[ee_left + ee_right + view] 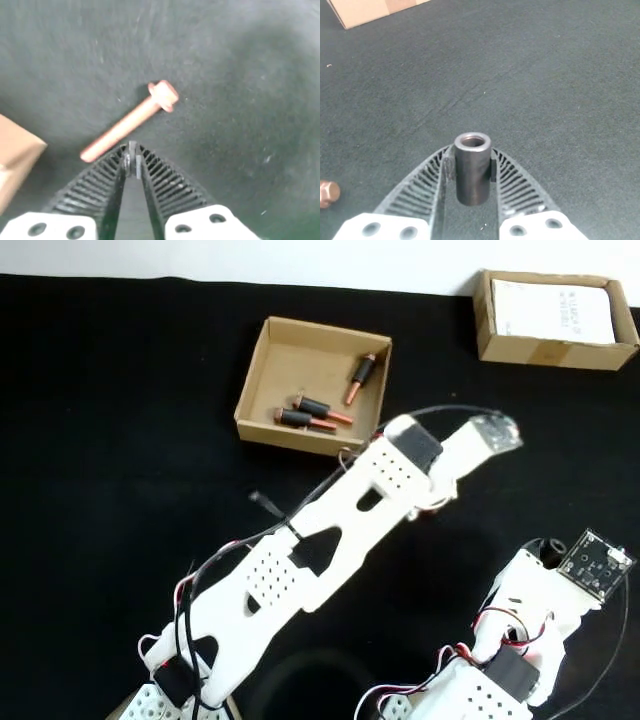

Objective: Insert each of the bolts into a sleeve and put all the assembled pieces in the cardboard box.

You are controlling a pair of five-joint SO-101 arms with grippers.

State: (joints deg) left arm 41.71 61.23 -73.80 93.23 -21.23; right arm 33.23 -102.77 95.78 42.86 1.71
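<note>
**A:** We are starting with the black bench (100,540). The left arm (330,540) is lying stretched out beside a corner of the cardboard box (250,375). The right arm (520,640) is sitting well apart from that box.

**B:** So we are worrying that the long arm clips the box wall and jolts the three assembled pieces (312,412) lying inside?

**A:** We are judging that possible. Next, the left tool (132,161) is hanging with its jaws pressed together on nothing. Its tips are almost touching the bolt (131,122), which is lying flat on the bench near the box corner, outside it.

**B:** If it is going down like that, we are expecting it to shove the round shank and send it rolling. It should be spreading first.

**A:** And the right tool (472,156) is pinching the sleeve (472,172) upright, bore open, far from the box.

**B:** Then we are fearing a skewed grip on the bolt. A tilted tip would be catching the sleeve's rim and levering it out of the pads.
</note>
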